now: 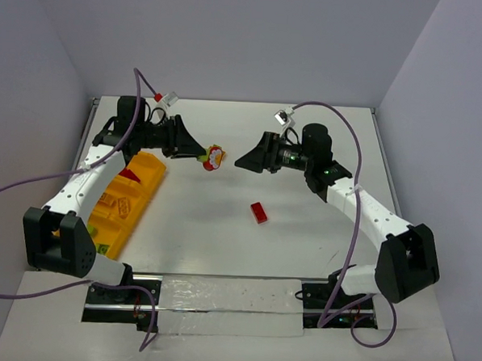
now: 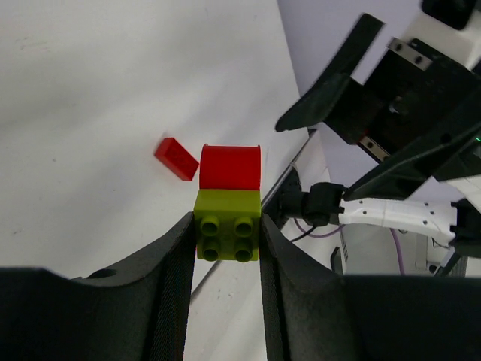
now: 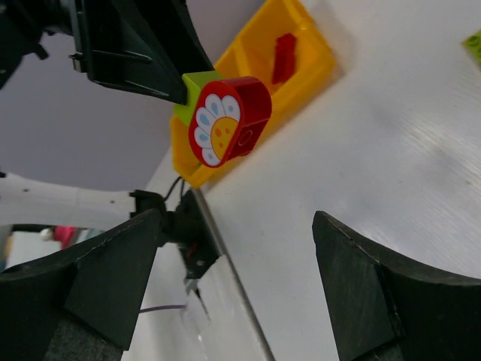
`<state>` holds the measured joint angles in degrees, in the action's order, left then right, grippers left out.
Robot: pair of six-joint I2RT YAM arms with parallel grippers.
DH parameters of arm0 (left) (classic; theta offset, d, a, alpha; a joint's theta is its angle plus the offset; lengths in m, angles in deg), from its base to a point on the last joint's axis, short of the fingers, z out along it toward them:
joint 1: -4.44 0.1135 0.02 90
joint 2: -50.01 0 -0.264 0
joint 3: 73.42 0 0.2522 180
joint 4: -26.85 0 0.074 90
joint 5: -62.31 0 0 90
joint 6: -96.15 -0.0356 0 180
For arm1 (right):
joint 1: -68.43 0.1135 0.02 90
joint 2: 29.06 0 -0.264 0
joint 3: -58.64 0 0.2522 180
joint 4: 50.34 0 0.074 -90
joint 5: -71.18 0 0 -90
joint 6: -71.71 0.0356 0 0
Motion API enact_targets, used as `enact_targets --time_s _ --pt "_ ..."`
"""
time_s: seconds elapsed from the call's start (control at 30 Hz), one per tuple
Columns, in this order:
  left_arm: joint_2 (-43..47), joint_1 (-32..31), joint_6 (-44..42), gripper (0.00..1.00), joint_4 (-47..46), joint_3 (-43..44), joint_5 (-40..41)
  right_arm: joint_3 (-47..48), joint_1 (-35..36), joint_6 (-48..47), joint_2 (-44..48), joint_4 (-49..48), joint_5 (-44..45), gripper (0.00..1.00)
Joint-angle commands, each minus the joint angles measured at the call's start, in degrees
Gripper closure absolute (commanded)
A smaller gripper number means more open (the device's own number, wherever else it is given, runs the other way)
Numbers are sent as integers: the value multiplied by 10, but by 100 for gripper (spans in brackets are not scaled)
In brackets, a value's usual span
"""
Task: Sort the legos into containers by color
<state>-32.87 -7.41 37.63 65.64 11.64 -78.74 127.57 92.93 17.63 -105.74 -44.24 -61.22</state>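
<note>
My left gripper (image 1: 200, 154) is shut on a two-colour lego clump (image 1: 213, 157) and holds it in the air above the table. Its pads press the sides of the lime-green brick (image 2: 228, 226). A red piece (image 2: 230, 167) sticks out past the fingertips, and its end face has a flower print (image 3: 225, 124). My right gripper (image 1: 246, 160) stands open and empty a short gap to the clump's right, facing it (image 3: 240, 256). One loose red lego (image 1: 259, 213) lies on the table below and between the arms (image 2: 176, 158). The orange-yellow containers tray (image 1: 148, 176) sits at the left.
The tray holds a red brick (image 3: 284, 56) in its far compartment and yellowish pieces (image 1: 118, 206) further along. A small green item (image 1: 104, 248) shows at its near end. Grey walls enclose the table on three sides.
</note>
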Motion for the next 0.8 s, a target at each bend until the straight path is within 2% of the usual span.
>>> enact_targets --time_s 0.0,0.1,0.53,0.6,0.77 --pt "27 0 19 100 -70 -2 -79 -2 -1 109 -32 -157 -92 11" --pt "30 0 20 100 -73 -3 -84 4 -1 142 -57 -214 -109 11" --pt "31 0 37 100 -97 -5 -100 72 32 208 -164 -298 -142 13" --pt "31 0 37 100 -99 -6 -99 80 36 228 -176 -335 -145 17" --pt "27 0 31 100 -90 -4 -99 91 40 323 -216 -441 -165 37"
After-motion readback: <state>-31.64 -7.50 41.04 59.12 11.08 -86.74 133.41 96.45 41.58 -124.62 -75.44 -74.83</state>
